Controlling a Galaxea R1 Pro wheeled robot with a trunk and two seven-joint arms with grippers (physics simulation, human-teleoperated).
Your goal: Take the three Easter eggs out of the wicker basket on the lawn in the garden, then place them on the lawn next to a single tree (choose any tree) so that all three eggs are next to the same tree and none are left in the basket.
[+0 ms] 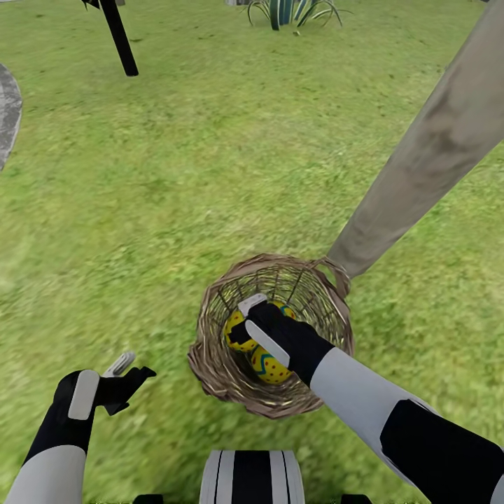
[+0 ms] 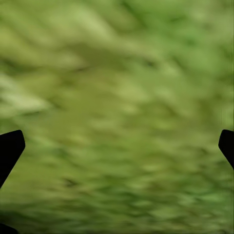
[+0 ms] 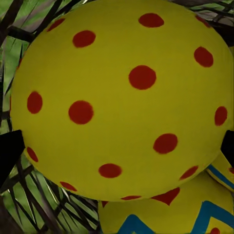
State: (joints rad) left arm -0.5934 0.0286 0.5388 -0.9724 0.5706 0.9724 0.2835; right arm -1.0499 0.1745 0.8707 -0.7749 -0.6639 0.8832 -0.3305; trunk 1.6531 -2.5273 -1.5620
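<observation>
The right pincer (image 1: 246, 316) is down inside the basket (image 1: 217, 364), which sits on the grass (image 1: 210, 175) just beside the pale tree trunk (image 1: 420, 175). Right in front of this pincer is a big yellow egg (image 3: 122, 97) with red dots. Another egg (image 3: 195, 214), with a blue zigzag, lies just past it and touches it. From the head camera I can see yellow eggs in the basket on both sides of the pincer, but I cannot tell if all three are there.

The right pincer looks spread wide, with one dark tip on each side of the dotted egg and nothing squeezed yet. I think the job now is to grab this first egg. To do it well, push in a bit more so the tips reach the fat middle of the egg, then close slowly. Lift straight up so the egg does not bump the basket rim or tip the basket.

The left pincer (image 1: 129, 371) hangs over bare grass, well apart from the basket. It is spread apart and holds nothing.
</observation>
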